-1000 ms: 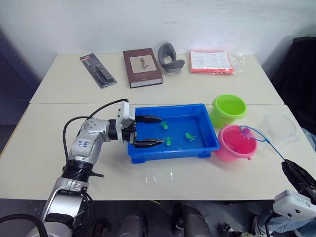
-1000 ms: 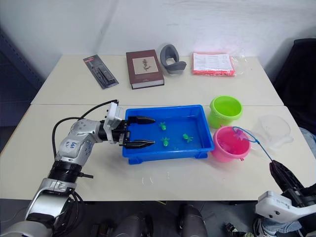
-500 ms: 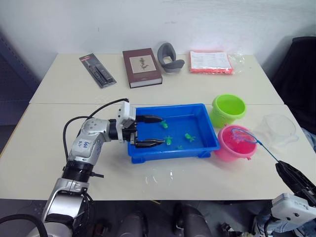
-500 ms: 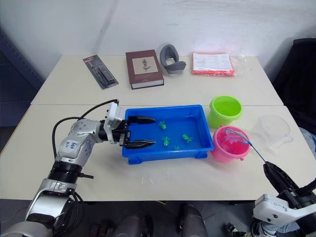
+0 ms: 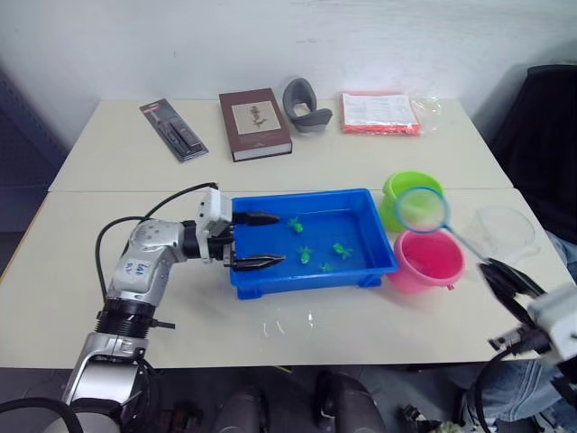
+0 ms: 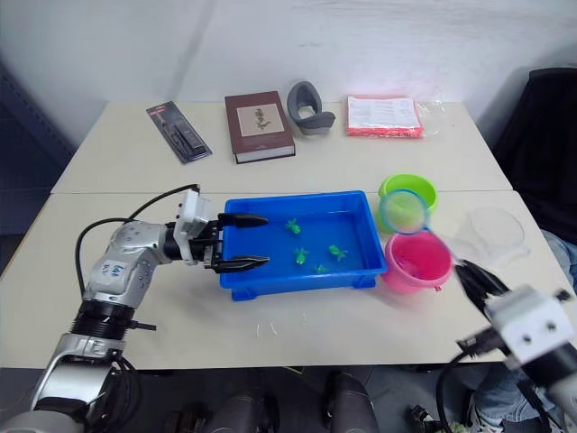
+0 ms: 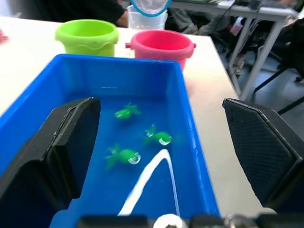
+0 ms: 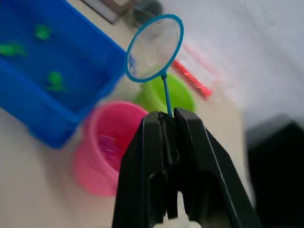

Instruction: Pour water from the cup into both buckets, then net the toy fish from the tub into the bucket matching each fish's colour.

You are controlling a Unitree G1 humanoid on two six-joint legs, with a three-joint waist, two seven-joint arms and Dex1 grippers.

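The blue tub point(image 5: 270, 280) holds water and several green toy fish point(image 5: 306, 254), seen close in the left wrist view point(image 7: 159, 136). My left gripper point(image 5: 261, 240) is open over the tub's left end, one finger point(image 7: 71, 147) on each side. My right gripper point(image 8: 167, 114) is shut on the net's thin handle. The net hoop point(image 5: 422, 208) hangs in the air in front of the green bucket point(image 5: 397, 185) and above the pink bucket point(image 5: 430, 260). Something magenta point(image 8: 109, 142) lies inside the pink bucket. The clear cup point(image 5: 505, 225) stands right of the buckets.
At the table's far side lie a black package point(image 5: 173, 130), a brown book point(image 5: 255, 124), a grey curved object point(image 5: 305, 95) and a red-edged packet point(image 5: 379, 113). Water drops point(image 5: 288, 320) sit in front of the tub. A black chair point(image 5: 541, 117) stands at the right.
My right gripper has lifted the net out of the pink bucket, up and leftward in front of the green bucket. The left gripper has kept its place at the tub.
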